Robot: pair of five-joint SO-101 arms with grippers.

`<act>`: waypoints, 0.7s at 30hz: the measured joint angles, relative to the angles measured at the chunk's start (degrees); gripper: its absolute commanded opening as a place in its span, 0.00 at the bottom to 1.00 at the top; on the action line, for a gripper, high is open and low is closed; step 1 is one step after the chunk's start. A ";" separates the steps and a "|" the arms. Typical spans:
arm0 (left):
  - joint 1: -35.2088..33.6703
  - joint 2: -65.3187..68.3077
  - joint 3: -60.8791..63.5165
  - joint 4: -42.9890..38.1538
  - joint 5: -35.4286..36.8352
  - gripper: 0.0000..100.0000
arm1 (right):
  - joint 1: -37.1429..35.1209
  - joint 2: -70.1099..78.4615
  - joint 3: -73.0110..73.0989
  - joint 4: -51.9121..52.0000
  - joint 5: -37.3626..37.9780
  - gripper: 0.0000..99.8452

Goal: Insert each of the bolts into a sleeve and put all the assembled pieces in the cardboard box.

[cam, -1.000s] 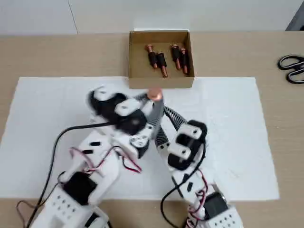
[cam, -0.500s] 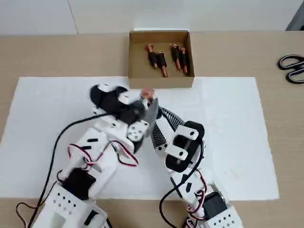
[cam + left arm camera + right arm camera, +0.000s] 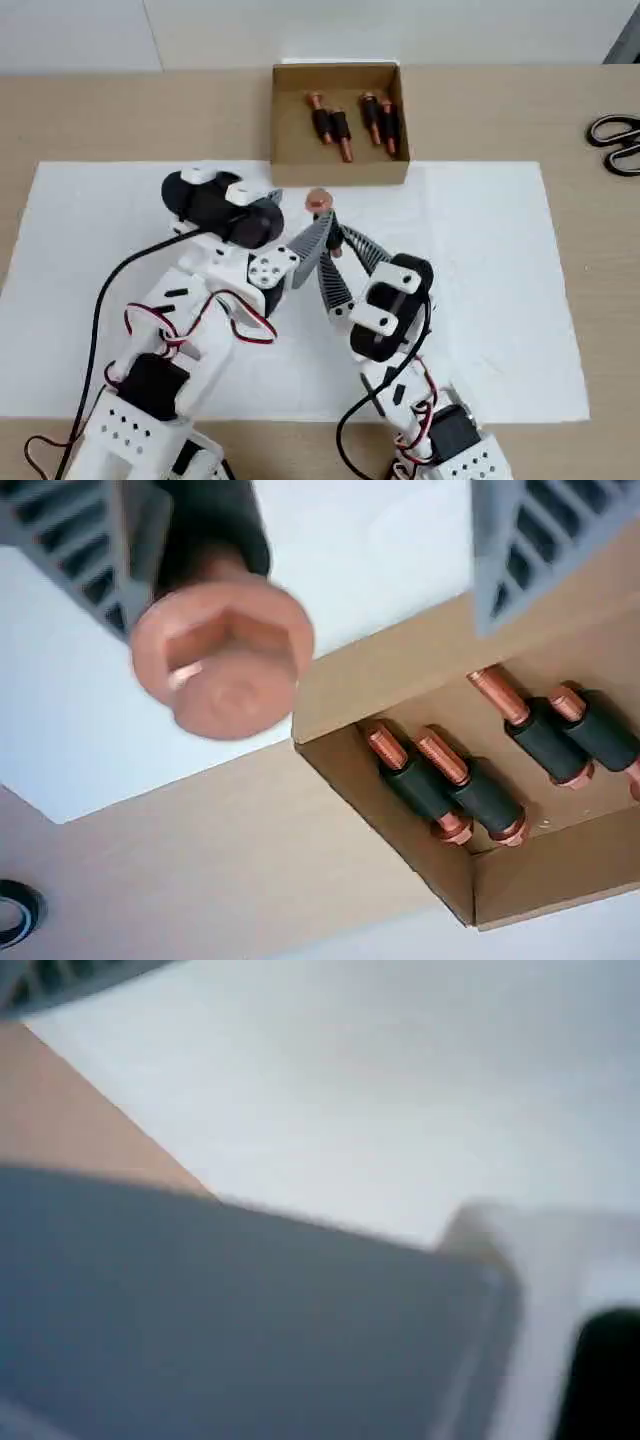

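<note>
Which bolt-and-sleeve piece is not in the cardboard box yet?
The upright piece, copper head up, just outside the cardboard box; the other four lie inside.

Four sleeved bolts (image 3: 350,125) inside the cardboard box (image 3: 290,152)

Fingers (image 3: 70,540) of my left gripper (image 3: 305,600) were cut off at the edge; beside one, the bolt (image 3: 222,655) hid most of its sleeve (image 3: 215,530). My right wrist view was all blur.
</note>
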 measured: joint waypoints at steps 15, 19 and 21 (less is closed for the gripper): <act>4.04 0.26 -7.21 3.16 -0.44 0.21 | 0.53 -0.09 0.00 -0.09 0.00 0.00; 0.62 0.26 -10.73 3.08 -0.44 0.21 | 2.99 -0.09 0.00 -0.09 0.00 0.00; -3.96 0.18 -11.08 1.67 -0.44 0.21 | 4.04 -0.09 0.00 -0.09 0.00 0.00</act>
